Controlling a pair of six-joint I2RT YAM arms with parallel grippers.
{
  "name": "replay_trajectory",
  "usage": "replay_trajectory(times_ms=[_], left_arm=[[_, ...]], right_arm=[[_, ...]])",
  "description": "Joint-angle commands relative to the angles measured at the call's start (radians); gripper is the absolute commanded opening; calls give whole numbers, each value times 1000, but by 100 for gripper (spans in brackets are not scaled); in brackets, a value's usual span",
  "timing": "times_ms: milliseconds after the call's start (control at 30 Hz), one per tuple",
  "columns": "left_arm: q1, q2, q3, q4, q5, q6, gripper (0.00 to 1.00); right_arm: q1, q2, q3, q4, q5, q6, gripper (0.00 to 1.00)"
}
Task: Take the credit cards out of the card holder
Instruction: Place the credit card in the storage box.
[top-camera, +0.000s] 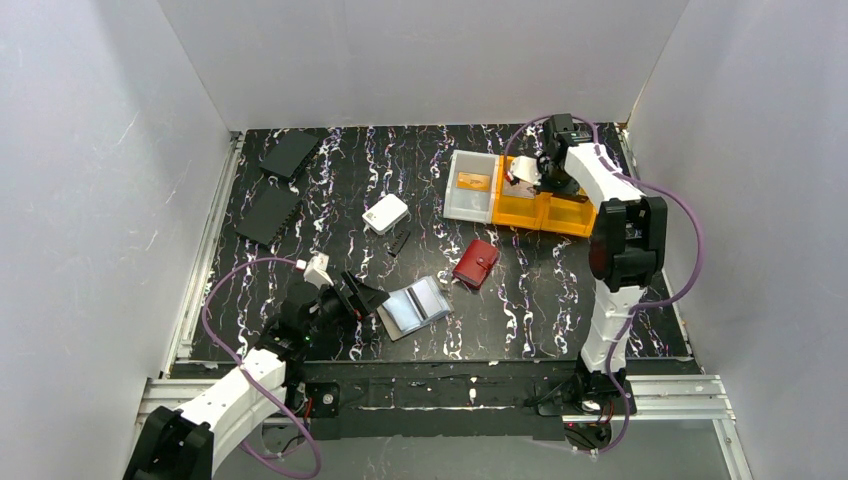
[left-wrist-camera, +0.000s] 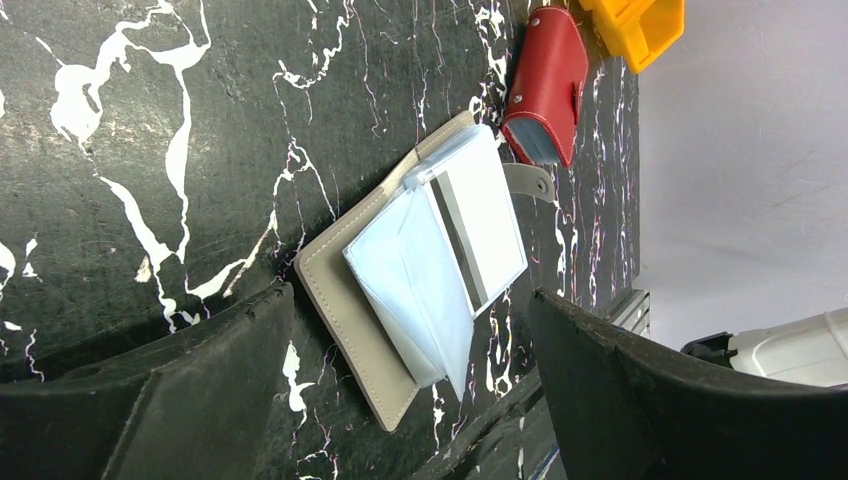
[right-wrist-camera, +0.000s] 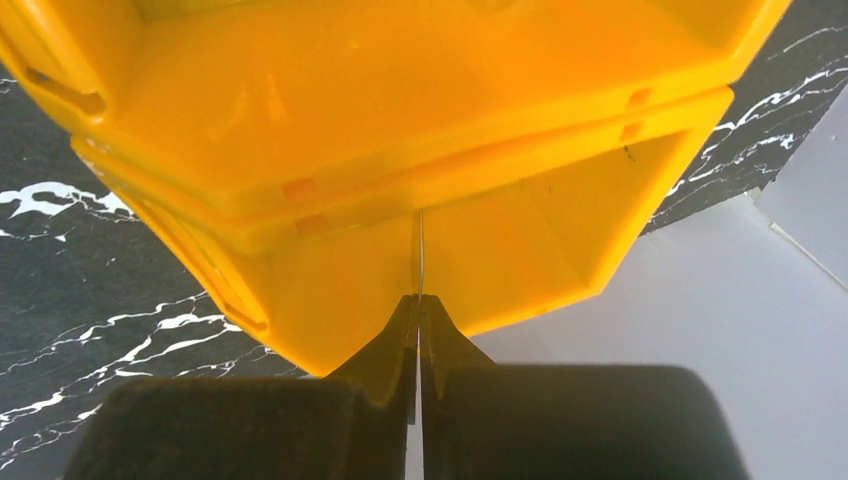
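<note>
Deposit of a drawn card, by judgement the step in hand.

At 7 o'clock, left gripper (top-camera: 368, 300): jaws apart, holding nothing. Card holder (left-wrist-camera: 345, 300) just beside, at its 3 o'clock, lying open and flat, sleeves up. Advise approaching from the open sleeve edge, clear of the cover. Pale striped panel in one sleeve: card or not, cannot tell.

At 1 o'clock, right gripper (right-wrist-camera: 419, 305): pinched together on pale card (right-wrist-camera: 421, 250), edge-on over orange bin (right-wrist-camera: 520, 240). Advise lowering within the walls before release and avoiding the rim.

Count, left to right:
- black panels (top-camera: 290, 155): two
- white box (top-camera: 385, 213): one
- card holder: one
- red wallet (top-camera: 476, 263): one
- clear bin (top-camera: 455, 205): one, containing one orange-brown card (top-camera: 474, 181)
- orange compartments seen: two
- cards confirmed: two
</note>
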Motion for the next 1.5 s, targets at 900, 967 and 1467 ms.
replay_trajectory(times_ms=[900, 967, 1467], left_arm=[[8, -36, 14, -53, -24, 9, 86], [9, -37, 14, -54, -24, 7, 86], [9, -44, 17, -65, -25, 5, 86]], right_arm=[[-4, 189, 172, 5, 31, -66, 6], [-4, 196, 179, 3, 30, -64, 6], [-4, 231, 233, -18, 26, -50, 10]])
